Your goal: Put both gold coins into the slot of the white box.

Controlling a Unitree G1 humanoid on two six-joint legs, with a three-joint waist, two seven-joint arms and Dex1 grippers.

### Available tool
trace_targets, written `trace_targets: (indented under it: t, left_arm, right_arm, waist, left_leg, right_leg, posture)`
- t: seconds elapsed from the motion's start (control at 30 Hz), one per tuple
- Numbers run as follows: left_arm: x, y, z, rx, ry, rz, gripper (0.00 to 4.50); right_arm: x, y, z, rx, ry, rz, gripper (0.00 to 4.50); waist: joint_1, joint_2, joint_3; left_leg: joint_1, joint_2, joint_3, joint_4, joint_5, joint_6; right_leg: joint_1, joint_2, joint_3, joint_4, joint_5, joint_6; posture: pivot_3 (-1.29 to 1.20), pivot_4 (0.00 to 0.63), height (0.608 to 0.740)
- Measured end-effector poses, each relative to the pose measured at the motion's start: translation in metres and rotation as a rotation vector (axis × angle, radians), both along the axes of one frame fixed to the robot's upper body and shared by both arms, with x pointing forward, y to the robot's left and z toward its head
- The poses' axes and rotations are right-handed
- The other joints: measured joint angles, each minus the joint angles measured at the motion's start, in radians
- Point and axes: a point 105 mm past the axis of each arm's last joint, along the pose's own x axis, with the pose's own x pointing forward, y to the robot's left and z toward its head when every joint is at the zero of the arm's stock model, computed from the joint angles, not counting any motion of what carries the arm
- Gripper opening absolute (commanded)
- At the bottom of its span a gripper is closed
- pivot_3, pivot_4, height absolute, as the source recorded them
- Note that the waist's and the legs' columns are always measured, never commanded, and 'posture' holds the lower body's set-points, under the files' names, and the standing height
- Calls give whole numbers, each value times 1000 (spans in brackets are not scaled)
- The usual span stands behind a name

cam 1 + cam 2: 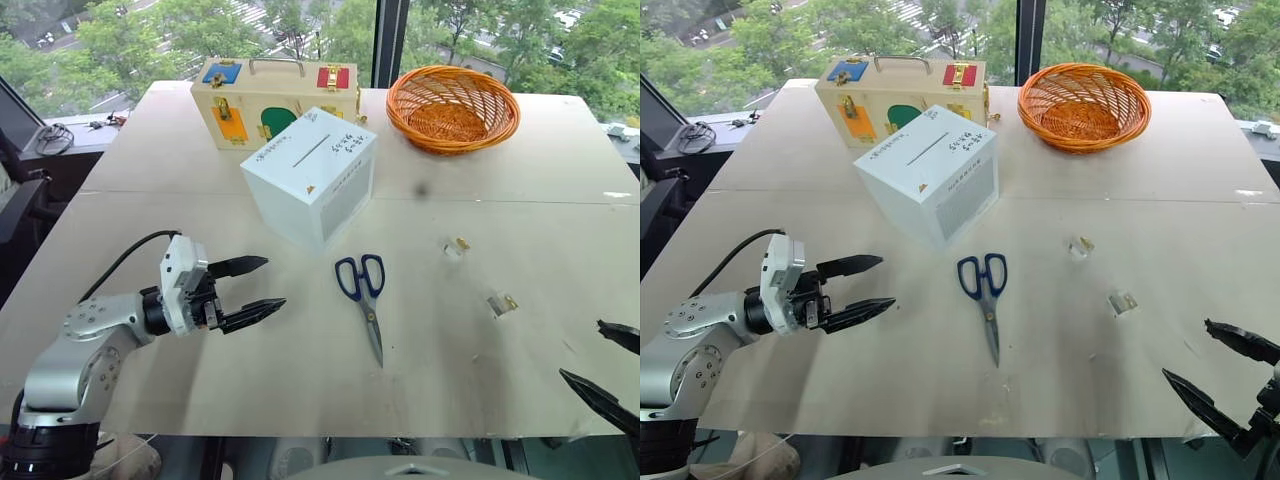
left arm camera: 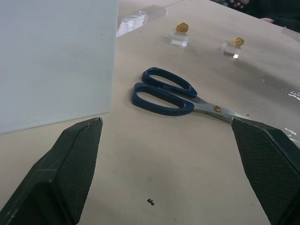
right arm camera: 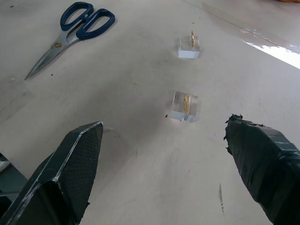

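- White box (image 1: 310,175) stands on the table (image 1: 500,200), centre-left; wooden case (image 1: 275,100) just behind it.
- Basket (image 1: 453,107) sits at the far right.
- Scissors (image 1: 365,300) lie in front of the box.
- Two gold coins (image 1: 462,243) (image 1: 510,301) stand on edge on clear blocks (image 1: 497,305), right of the scissors.

The cube-like white box (image 1: 310,175) carries black handwriting, a dark slit and a grey lined side panel; the two tiny discs, the gold coins (image 2: 182,27), shine yellow on clear plastic blocks (image 3: 184,106); the metal scissors (image 1: 362,296) have dark blue handles; the woven basket (image 1: 452,107) is orange; the pale wooden case (image 1: 270,100) shows blue, red, orange and green panels
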Motion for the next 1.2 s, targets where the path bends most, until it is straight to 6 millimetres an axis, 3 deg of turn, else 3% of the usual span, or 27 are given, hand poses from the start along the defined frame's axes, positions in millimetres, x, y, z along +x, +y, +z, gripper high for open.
trace_targets:
  t: [0.3,0.5,0.63,0.77,0.97,1.1,1.2]
  left_arm:
    - [-7,-31,6,24,-33,-257,4469]
    - [-14,-54,-2,172,-86,-453,4469]
    - [-9,-67,2,210,-133,-512,4469]
    - [-12,-74,-6,235,-174,-560,4469]
    - [-16,-70,-5,171,-141,-535,4469]
    - [-17,-44,1,105,-114,-447,4469]
    - [-19,-33,-2,134,-87,-414,4469]
  right_arm:
    - [7,17,5,9,-86,35,4500]
    - [6,42,15,-4,-138,141,4500]
    - [12,62,20,-8,-165,212,4500]
    - [19,75,17,29,-149,241,4500]
    - [37,103,-1,38,-109,273,4500]
    - [63,133,-19,116,-29,246,4500]
    - [73,147,-29,154,38,267,4500]
  waist:
    - [-2,0,0]
    - [6,1,0]
    - [0,1,-1]
    - [-1,1,-1]
    - [-10,-2,-2]
    - [-22,-4,-2]
    - [-11,-3,-1]
  left_leg:
    - [2,0,0,2,0,0]
    - [1,0,-2,3,0,0]
    - [2,0,-1,4,0,0]
    - [2,-1,-1,4,0,0]
    - [3,0,-1,5,0,0]
    - [2,0,-4,8,1,0]
    - [1,0,-5,9,1,0]
  right_leg:
    - [3,0,0,0,-2,3]
    - [4,2,-1,0,0,1]
    - [5,2,0,0,-1,2]
    - [5,3,0,0,0,0]
    - [5,4,0,1,-1,3]
    - [5,5,-2,5,-1,2]
    - [5,4,-2,5,1,0]
  posture:
    - [0,150,740]
    - [0,150,740]
    - [0,150,740]
    - [0,150,740]
    - [0,150,740]
    - [0,150,740]
    - [0,150,740]
